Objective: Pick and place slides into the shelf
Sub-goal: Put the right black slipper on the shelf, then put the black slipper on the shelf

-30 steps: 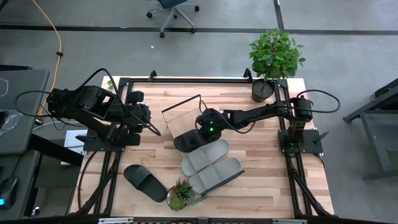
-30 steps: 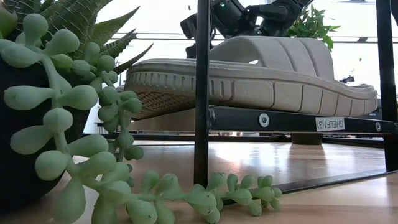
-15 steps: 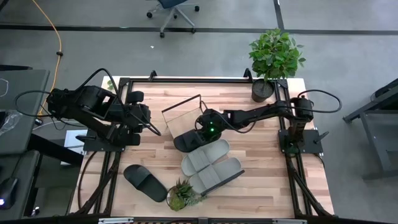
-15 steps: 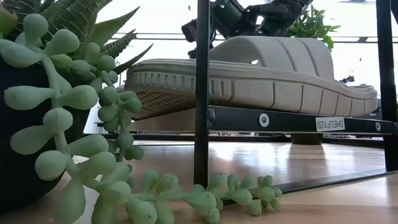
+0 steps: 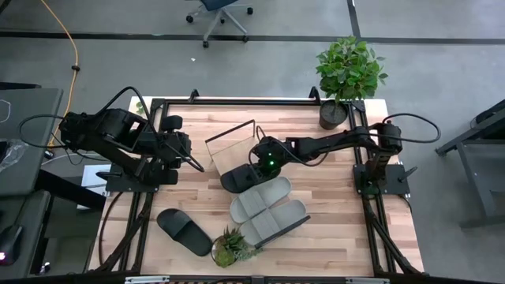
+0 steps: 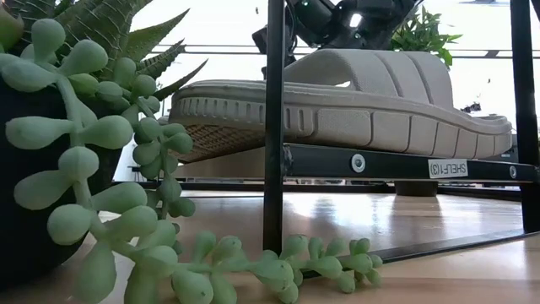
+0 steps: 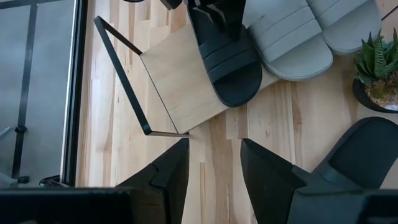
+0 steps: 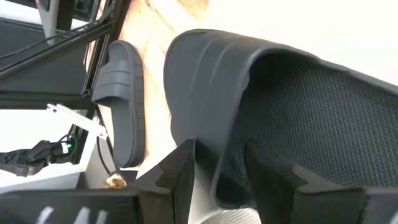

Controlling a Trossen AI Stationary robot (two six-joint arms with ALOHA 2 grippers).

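The shelf [image 5: 229, 142] lies slantwise on the table's middle, its light board also in the left wrist view [image 7: 177, 81]. Two grey slides [image 5: 260, 199] [image 5: 274, 221] lie on it side by side; one fills the low view [image 6: 354, 101]. A black slide [image 5: 237, 180] lies sole down on the board, its toe end past the board's edge [image 7: 239, 90]. My right gripper [image 5: 256, 164] is part open around its strap. The second black slide [image 5: 184, 231] lies on the table near the front left. My left gripper [image 5: 189, 154] is open and empty at the table's left. My right gripper has its open fingers around the edge of the black slide's wide strap [image 8: 221, 149]. One finger [image 8: 177, 180] stands outside the strap and the other [image 8: 273, 186] inside, over the textured footbed. The fingers slant down from the table's right. The slide's sole rests on the shelf board.
A succulent pot [image 5: 229, 246] stands at the table's front edge, close to the shelf's near end and large in the low view [image 6: 76, 143]. A tall potted plant [image 5: 347, 75] stands at the far right corner. Bare tabletop [image 5: 331, 197] lies right of the shelf.
My right gripper has shifted a little over the black slide. The slide keeps its place on the board.
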